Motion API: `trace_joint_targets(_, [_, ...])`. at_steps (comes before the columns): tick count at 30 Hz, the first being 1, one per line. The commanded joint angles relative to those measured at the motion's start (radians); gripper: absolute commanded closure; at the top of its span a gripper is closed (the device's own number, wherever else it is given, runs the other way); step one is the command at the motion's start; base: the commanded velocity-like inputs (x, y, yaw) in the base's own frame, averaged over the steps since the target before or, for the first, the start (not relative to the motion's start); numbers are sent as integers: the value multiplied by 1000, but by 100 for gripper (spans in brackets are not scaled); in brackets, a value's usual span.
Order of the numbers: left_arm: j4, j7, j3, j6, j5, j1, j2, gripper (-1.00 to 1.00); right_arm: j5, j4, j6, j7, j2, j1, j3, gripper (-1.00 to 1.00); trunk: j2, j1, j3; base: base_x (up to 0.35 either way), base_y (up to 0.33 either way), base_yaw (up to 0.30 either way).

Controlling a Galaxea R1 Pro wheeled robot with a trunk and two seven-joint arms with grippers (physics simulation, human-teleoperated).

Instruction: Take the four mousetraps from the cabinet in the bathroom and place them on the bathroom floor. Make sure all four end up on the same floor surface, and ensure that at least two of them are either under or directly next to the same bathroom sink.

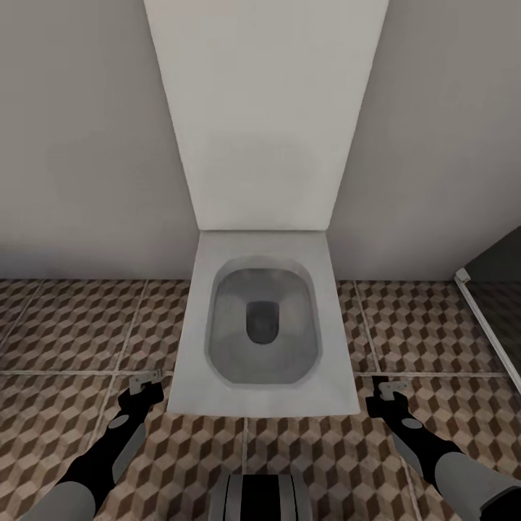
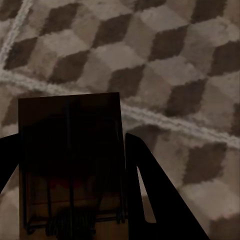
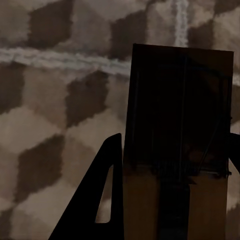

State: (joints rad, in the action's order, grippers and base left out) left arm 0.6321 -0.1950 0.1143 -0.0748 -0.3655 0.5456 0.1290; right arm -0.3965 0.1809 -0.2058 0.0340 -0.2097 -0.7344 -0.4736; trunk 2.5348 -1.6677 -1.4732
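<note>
dim tan mousetrap (image 2: 70,160), dark wire, seemingly gripped

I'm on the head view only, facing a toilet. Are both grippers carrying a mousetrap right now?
Observer: Yes for the left. In the left wrist view a mousetrap sits between the dark fingers of the left gripper.
Operator: And the right?
Observer: Same. The right wrist view shows a second mousetrap clamped in the right gripper, its wire facing the camera.
Operator: What is under them?
Observer: Both wrist views look down on the cube-patterned bathroom floor, with pale grout lines crossing it. Neither trap touches the tiles.
Operator: Any sink near?
Observer: Not in these views; the toilet is straight ahead, so you likely need to turn.
</note>
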Motion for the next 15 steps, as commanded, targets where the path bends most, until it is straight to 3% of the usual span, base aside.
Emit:
trace_joint_targets(1, [0,-11,9,-4,-7,0,1,100,-10,0,-3,-2,0,0,-8,100,0,0,-1,0,0,0])
trace_joint_targets(15, [0,-10,8,-5,-7,0,1,100,-11,0,-44,-3,0,0,-8,100,0,0,-1,0,0,0])
